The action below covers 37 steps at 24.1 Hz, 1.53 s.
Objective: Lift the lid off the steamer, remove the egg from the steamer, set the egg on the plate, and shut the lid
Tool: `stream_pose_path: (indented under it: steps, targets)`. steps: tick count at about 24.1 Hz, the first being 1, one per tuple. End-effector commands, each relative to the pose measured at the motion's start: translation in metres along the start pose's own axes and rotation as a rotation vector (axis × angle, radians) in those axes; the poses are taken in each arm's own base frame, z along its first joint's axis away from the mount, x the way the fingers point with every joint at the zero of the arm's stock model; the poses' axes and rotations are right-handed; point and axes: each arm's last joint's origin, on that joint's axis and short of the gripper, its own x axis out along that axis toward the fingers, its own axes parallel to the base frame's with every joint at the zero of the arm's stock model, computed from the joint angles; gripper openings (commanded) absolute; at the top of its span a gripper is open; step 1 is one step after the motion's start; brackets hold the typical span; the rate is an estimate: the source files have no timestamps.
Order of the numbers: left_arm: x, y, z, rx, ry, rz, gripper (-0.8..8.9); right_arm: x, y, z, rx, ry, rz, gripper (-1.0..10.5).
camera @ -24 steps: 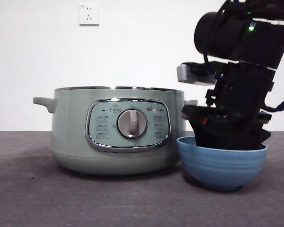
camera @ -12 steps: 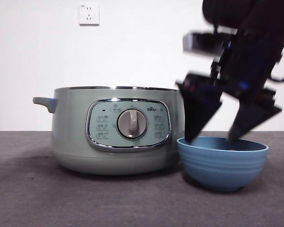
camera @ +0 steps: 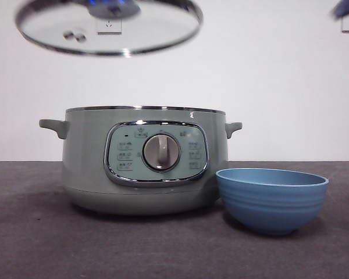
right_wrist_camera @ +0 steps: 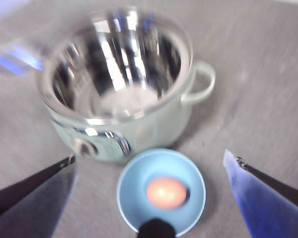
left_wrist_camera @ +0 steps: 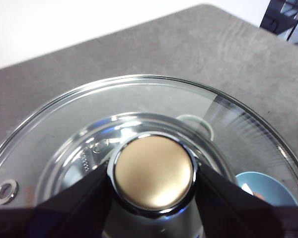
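Smooth oval egg point(right_wrist_camera: 166, 192) in ridged round plate point(camera: 271, 199)

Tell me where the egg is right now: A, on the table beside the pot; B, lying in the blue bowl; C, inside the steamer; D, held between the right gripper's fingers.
B: the right wrist view shows the egg lying in the blue bowl, with the right gripper open above it.
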Motion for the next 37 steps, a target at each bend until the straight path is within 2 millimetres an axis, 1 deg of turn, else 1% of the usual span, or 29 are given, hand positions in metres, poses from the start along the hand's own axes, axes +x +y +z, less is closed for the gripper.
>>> stream_pose_path:
  steps: [1,3,6,9,11,18,22,28,37]
  targets:
    - [0.022,0.002,0.003,0.012,-0.042,-0.006,-0.09,-0.019,0.0,-0.005,0.051,-0.054,0.004,5.0]
    - [0.041,0.004,0.0,0.01,-0.036,-0.006,-0.09,-0.032,0.001,-0.008,0.068,-0.087,0.007,5.0]
    - [0.064,0.007,-0.006,0.009,-0.022,-0.004,-0.08,-0.045,0.001,-0.013,0.067,-0.115,0.01,5.0]
    - [0.08,0.01,-0.013,0.006,0.003,0.006,-0.08,-0.047,0.001,-0.015,0.067,-0.112,0.009,5.0]
    - [0.084,0.011,-0.015,0.005,0.014,0.023,-0.09,-0.047,0.001,-0.015,0.067,-0.108,0.009,5.0]
    - [0.094,0.011,-0.021,0.001,0.039,0.019,-0.08,-0.047,0.001,-0.015,0.067,-0.109,0.009,5.0]
    - [0.1,0.006,-0.025,0.007,0.062,0.003,-0.08,-0.047,0.001,-0.015,0.067,-0.109,0.009,5.0]
    - [0.102,0.0,-0.028,0.014,0.093,0.014,-0.08,-0.047,0.001,-0.015,0.066,-0.111,0.008,5.0]
    - [0.102,0.001,-0.034,0.011,0.152,0.04,-0.08,-0.047,0.001,-0.015,0.066,-0.111,0.01,5.0]
